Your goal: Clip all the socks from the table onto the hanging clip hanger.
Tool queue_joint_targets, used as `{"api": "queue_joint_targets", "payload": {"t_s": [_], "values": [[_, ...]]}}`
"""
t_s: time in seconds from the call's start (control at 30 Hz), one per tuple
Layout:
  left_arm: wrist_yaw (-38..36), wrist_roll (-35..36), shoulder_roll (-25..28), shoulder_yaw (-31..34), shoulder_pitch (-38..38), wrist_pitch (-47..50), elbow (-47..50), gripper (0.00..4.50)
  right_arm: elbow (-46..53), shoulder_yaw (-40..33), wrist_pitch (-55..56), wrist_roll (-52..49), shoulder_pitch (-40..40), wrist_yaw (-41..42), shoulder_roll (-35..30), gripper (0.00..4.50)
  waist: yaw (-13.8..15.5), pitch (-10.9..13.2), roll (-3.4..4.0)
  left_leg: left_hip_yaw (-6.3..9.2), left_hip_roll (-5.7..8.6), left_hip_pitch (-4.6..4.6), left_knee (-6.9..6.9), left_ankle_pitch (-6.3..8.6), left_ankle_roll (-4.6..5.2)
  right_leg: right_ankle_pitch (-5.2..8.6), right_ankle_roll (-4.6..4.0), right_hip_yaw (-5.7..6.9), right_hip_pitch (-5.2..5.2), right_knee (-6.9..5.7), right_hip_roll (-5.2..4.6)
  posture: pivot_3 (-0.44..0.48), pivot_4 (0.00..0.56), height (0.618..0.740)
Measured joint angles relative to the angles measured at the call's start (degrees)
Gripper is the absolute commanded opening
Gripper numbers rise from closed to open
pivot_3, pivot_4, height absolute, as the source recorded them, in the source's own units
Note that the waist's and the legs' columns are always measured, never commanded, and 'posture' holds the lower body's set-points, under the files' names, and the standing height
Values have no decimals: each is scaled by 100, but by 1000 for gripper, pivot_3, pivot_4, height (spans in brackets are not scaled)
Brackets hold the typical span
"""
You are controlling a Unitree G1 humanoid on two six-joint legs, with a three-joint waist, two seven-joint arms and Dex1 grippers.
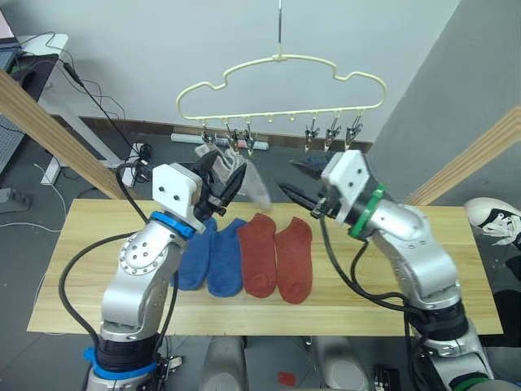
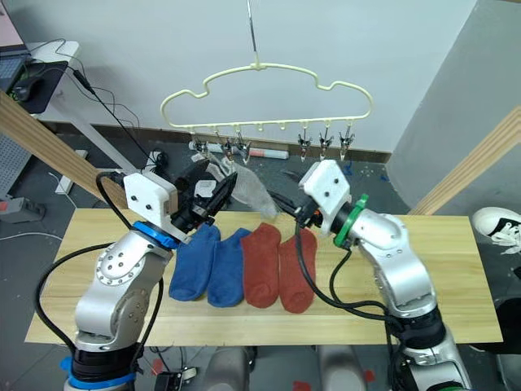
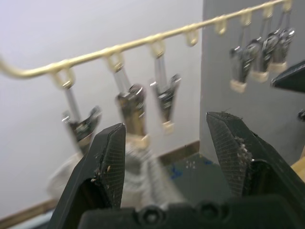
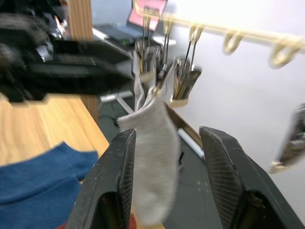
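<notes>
Hanging from the clip hanger [image 1: 281, 81], a grey sock [image 4: 153, 157] dangles.

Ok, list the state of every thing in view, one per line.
Pale yellow wavy clip hanger: hanging by its hook.
Light grey fabric sock: clipped, dangling from the hanger.
Two blue ankle socks: flat on the light wood table.
Two rust red ankle socks: flat on the table.
Left gripper: open, empty.
Right gripper: open, empty.

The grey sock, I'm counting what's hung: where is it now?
The grey sock hangs from a clip at the left end of the clip hanger, above the table's back edge, between the open left gripper and open right gripper.
</notes>
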State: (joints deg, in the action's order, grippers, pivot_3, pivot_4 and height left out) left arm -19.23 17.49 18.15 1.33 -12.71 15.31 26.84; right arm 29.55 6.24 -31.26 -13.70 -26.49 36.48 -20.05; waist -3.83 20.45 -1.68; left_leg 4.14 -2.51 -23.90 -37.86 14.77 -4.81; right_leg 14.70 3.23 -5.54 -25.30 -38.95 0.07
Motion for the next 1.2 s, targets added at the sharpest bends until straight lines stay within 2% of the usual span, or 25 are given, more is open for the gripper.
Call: {"api": "queue_joint_targets", "payload": {"t_s": [0.23, 0.33, 0.43, 1.2], "values": [[370, -719, -549, -388, -49, -647, -451, 2981, 273, -277, -459, -446, -125, -55, -284, 2182, -103, 0, 0, 0, 0, 0, -2, 0, 2, 0, 0, -1, 1, 0, 2, -168, 368, 740], [606, -970, -736, -385, -133, -850, -701, 2430, 290, -282, -552, -484, -124, -151, -362, 2210, -114, 0, 0, -1, 1, -1, -3, 0, 2, 0, 0, -2, 1, 1, 2, -176, 370, 740], [749, -1143, -822, -354, -161, -983, -900, 2430, 314, -299, -618, -559, -123, -193, -416, 2210, -118, 0, -1, -1, 1, -1, -3, 0, 2, 0, 0, -1, 1, 1, 2, -177, 371, 740], [877, -1325, -1165, -320, -845, -1183, -1595, 2430, 390, -404, -679, -1052, -56, -163, -777, 2210, -122, 1, -1, 0, 2, -1, -2, 0, 2, 0, 1, 0, 2, 2, 2, -179, 357, 740]]}}
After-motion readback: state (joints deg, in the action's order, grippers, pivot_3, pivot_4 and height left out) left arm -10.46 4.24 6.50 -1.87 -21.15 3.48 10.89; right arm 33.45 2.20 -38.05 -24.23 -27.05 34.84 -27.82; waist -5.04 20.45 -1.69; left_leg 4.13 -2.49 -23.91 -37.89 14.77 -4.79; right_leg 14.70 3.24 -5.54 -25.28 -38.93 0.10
